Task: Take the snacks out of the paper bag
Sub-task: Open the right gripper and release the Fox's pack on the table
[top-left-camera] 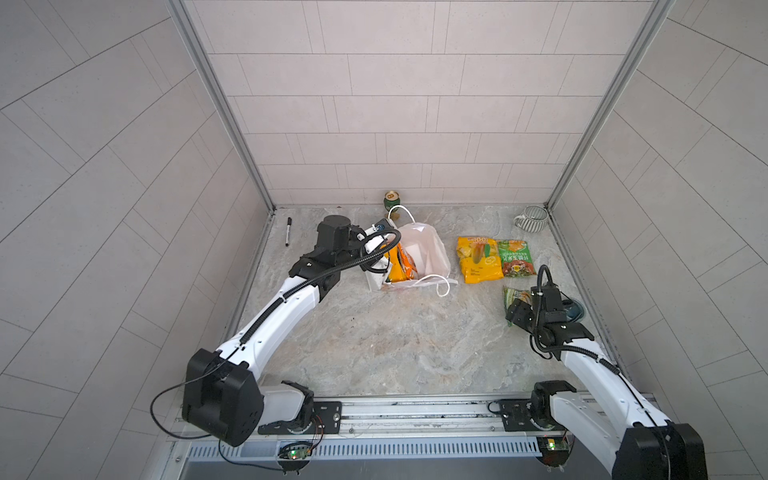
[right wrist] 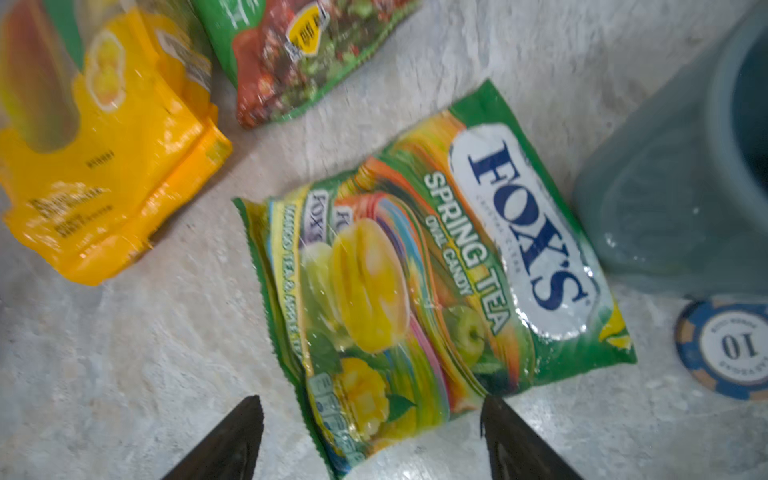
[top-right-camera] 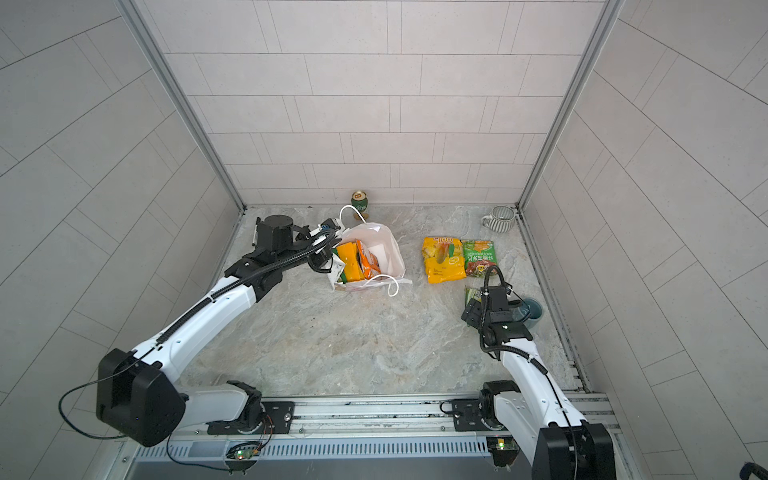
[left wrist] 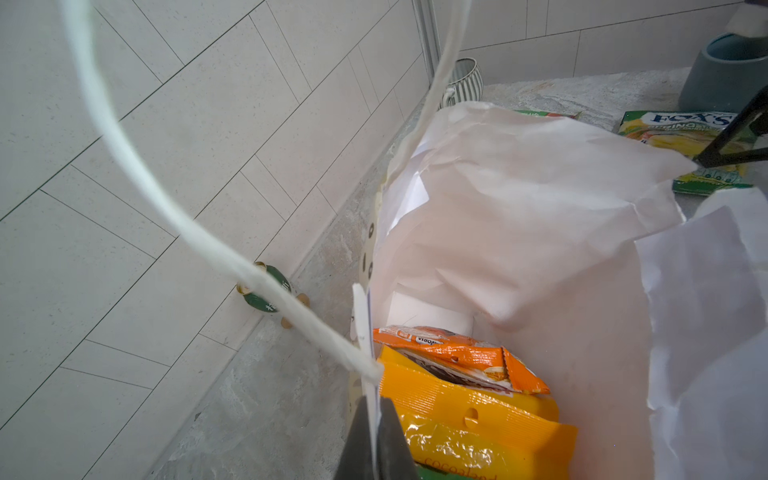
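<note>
paper bag (top-left-camera: 419,253): centre of table (top-left-camera: 395,340), mouth held open, rim pinched tight in left gripper (left wrist: 376,405). inside: orange pkt (left wrist: 457,357), yellow pkt (left wrist: 478,424). out on table: fox's pkt (right wrist: 436,270), right gripper (right wrist: 370,401) spread wide over its end, holding nothing. risk: thin rim tears or slips, bag folds over contents; right wrist clips blue cup (right wrist: 665,187) nearby. unseen: bag bottom; poss. a green pkt (left wrist: 430,474) under yellow, can't confirm.

Tabletop (top-left-camera: 374,353) bears paper bag (top-left-camera: 432,253), snacks (top-left-camera: 478,262), mug (top-left-camera: 534,219)
</note>
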